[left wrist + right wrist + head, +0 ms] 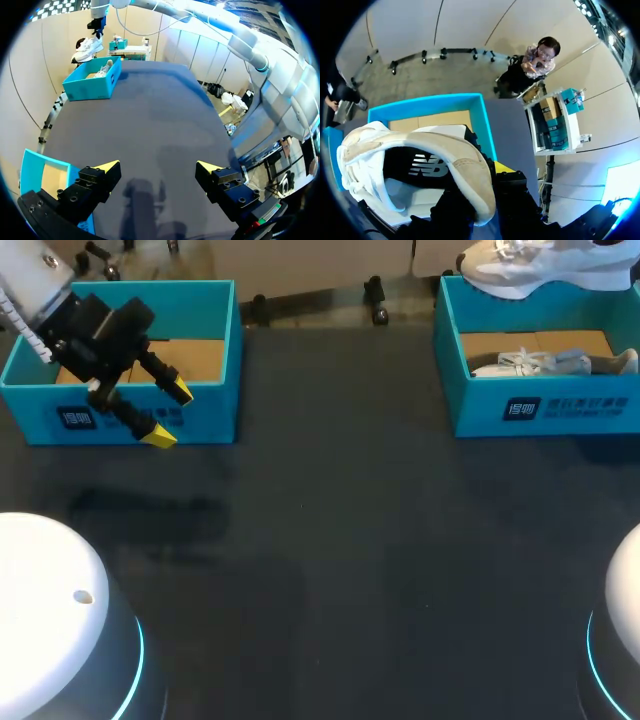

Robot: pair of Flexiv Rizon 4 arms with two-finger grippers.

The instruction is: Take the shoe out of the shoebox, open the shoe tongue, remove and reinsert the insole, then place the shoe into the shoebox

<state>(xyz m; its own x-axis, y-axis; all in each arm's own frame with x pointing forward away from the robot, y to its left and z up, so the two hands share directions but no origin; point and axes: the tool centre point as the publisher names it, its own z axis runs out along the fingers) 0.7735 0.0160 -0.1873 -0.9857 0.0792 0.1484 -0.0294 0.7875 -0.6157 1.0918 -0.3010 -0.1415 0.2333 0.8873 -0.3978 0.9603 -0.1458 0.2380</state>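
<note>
Head view: a white shoe [545, 265] hangs in the air above the counter's far-right corner, just over the right shoebox [540, 410], and whatever grips it lies beyond the frame. Its long axis runs along the counter's far edge. The toe seems to point toward the counter's left side. A second shoe [545, 363] lies lengthwise inside that box. The left hand [170, 413] hovers at the far-left corner over the front wall of the left shoebox [130, 425], fingers apart and holding nothing, well apart from the shoe.

Left wrist view: the left hand's yellow tips stand wide open over bare dark counter [160, 115]. Far ahead of it, at the opposite corner, the right hand [97, 24] holds the shoe up above its box.

Right wrist view: the right hand is clamped on the shoe, apparently at the heel collar, though only one yellow tip shows. The shoe's opening faces the camera and its laced end lies off to one side. The blue box and its cardboard floor sit beneath it. By this, the right arm is far nearer, and bare counter lies between the two hands for setting the shoe down.
</note>
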